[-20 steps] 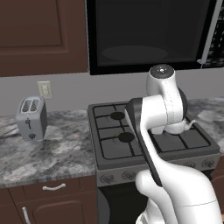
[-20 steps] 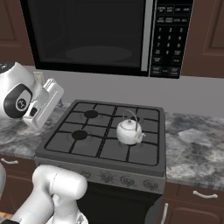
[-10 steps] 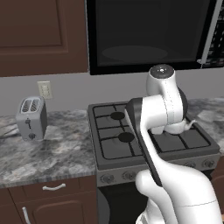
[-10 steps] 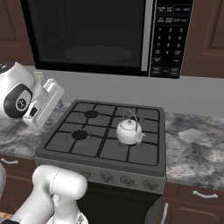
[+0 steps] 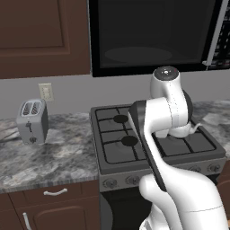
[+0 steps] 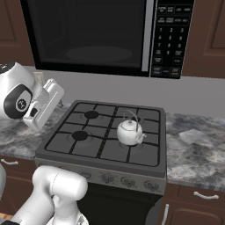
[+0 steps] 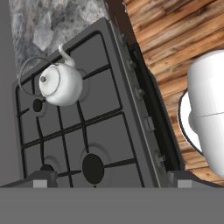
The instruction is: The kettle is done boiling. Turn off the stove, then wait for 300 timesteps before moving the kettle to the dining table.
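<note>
The stove [image 6: 105, 140] sits between stretches of marbled counter [image 6: 197, 145] under the black microwave [image 6: 101, 35]. The kettle [image 6: 130, 132] stands on its right-hand grate. The hand [image 7: 111, 177], raised above, gapes wide, apparently holding nothing.

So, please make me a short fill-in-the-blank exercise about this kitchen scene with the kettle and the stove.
1. The white kettle stands on the ____ of the stove.
2. The grey toaster stands on the counter to the ____ of the stove in the left base view.
3. Above the stove hangs a black ____.
4. The gripper is ____ and holds nothing.

Missing words: grate; left; microwave; open
</note>
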